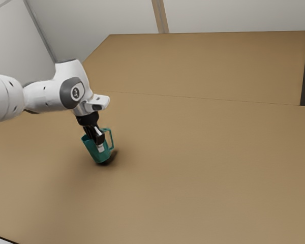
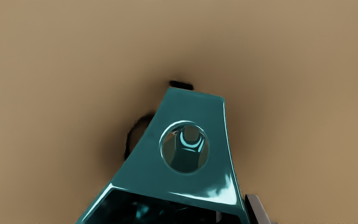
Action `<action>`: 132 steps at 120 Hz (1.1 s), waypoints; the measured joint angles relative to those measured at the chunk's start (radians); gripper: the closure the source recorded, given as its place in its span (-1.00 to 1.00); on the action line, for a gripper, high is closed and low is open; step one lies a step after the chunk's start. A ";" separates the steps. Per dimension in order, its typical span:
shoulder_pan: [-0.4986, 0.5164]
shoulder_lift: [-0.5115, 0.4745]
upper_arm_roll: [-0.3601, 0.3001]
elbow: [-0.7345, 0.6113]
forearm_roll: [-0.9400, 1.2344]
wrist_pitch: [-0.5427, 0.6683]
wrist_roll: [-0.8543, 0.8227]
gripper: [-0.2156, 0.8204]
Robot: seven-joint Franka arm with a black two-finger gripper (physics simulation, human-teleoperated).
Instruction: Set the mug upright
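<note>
The black gripper reaches down over the teal mug in the exterior view, with a finger against the mug's outer side. The mug leans, its mouth toward the exterior view's upper left and its handle on the exterior view's right side. In the wrist view the gripper has one finger outside the mug's wall and a pale bit of the other within its mouth, shut on that wall. The mug shows a flat side with a round hole. Whether its base touches the table cannot be told.
The brown table stretches toward the exterior view's right, with a thin seam across it. A dark shadow lies under and beside the mug. Pale walls stand behind the table, and a dark gap borders its far right end in the exterior view.
</note>
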 joint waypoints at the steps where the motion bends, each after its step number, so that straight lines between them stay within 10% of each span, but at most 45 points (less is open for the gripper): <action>1: -0.003 -0.003 0.000 -0.006 0.005 0.004 -0.004 0.91; 108: -0.077 0.021 -0.005 -0.076 0.228 0.220 -0.320 0.92; 132: -0.087 0.011 -0.004 -0.089 0.217 0.227 -0.336 0.10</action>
